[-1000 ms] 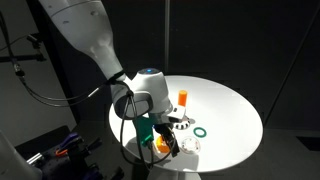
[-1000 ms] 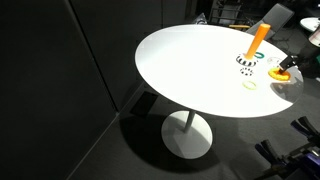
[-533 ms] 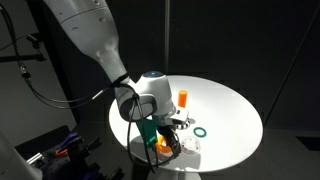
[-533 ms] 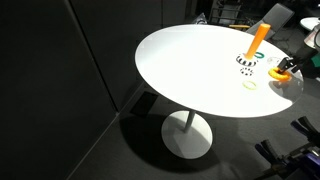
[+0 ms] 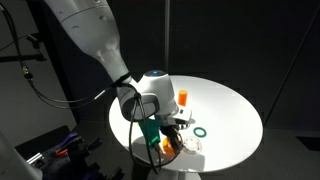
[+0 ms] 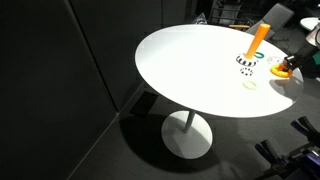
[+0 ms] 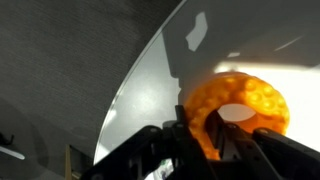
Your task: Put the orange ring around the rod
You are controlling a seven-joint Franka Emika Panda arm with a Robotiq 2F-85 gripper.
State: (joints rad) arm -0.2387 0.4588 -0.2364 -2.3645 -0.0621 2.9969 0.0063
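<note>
The orange ring (image 7: pixel 252 100) lies on the white table (image 7: pixel 150 90) near its edge, and in the wrist view my gripper (image 7: pixel 205 137) is shut on the ring's near side, one finger inside the hole and one outside. In both exterior views the ring (image 5: pixel 163 146) (image 6: pixel 279 71) shows low at the gripper (image 5: pixel 166 142) (image 6: pixel 289 68). The rod (image 5: pixel 182 97) (image 6: pixel 258 37) stands upright on its black-and-white base (image 6: pixel 246 60), a short way from the gripper.
A dark green ring (image 5: pixel 201 132) lies flat on the table (image 5: pixel 230 100) beside the gripper. A thin pale yellow ring (image 6: pixel 249 84) lies near the rod's base. The round table (image 6: pixel 190 60) drops off close behind the held ring.
The jaws have closed from wide open onto the orange ring. The arm and the ring have hardly shifted.
</note>
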